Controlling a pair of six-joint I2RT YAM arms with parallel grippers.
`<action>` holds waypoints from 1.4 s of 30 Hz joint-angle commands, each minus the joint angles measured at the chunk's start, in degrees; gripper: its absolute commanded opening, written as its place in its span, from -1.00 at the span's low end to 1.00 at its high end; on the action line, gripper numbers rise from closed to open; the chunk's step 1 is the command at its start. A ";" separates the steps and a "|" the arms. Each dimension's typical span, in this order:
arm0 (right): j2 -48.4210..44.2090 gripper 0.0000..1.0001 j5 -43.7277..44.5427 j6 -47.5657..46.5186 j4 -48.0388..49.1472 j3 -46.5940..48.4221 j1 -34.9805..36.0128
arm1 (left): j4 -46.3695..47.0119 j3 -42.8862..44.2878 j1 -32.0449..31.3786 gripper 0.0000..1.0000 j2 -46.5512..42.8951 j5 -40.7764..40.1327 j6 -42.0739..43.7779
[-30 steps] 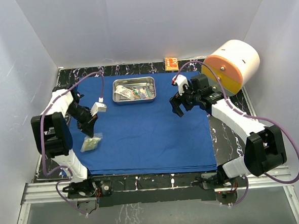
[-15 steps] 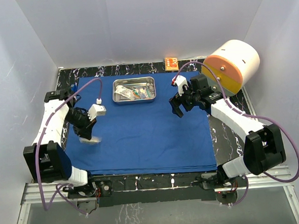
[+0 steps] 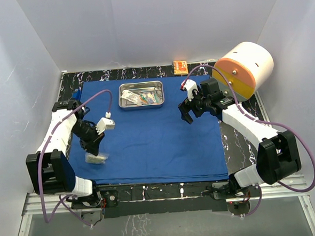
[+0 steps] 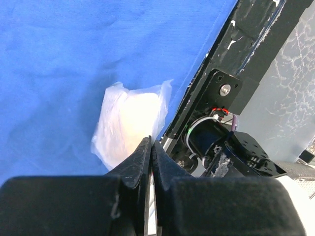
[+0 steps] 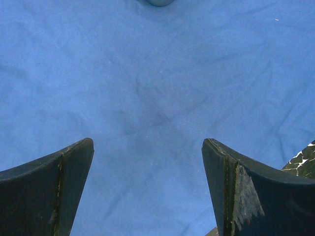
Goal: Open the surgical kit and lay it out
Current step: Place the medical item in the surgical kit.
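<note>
And the left gripper (image 3: 96, 147), pinched tight on the clear packet (image 3: 96, 158), has carried it over the near-left part of the blue cloth (image 3: 154, 145), so one item is nearly laid out. The steel tray (image 3: 140, 83) waits far-centre, loaded. The right gripper (image 3: 187, 116) hovers beside it, jaws wide apart.

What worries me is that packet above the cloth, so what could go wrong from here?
1. The left end effector pinches the clear packet only by a thin bit of its film, so it may slip out.
2. The packet is right by the near-left edge of the blue cloth, so a release here could leave it partly off the cloth, on the black table.
</note>
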 commanded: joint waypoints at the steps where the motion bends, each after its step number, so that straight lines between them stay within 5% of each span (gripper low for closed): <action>1: -0.80 0.85 -0.48 -0.33 1.77 0.52 -0.32 | 1.71 -0.07 -0.14 -1.00 2.87 1.01 2.83; 16: 0.17 0.86 -0.48 -0.42 1.71 0.43 -0.33 | 14.90 6.00 1.21 -1.00 18.52 -3.45 4.24; 33: 1.03 0.88 -0.16 -0.42 1.57 0.52 -0.33 | 18.53 10.13 1.91 -0.92 24.72 -3.66 3.43; 42: 1.11 0.88 -0.25 -0.42 1.52 0.56 -0.28 | 19.10 11.13 2.05 -0.66 23.70 -3.45 1.69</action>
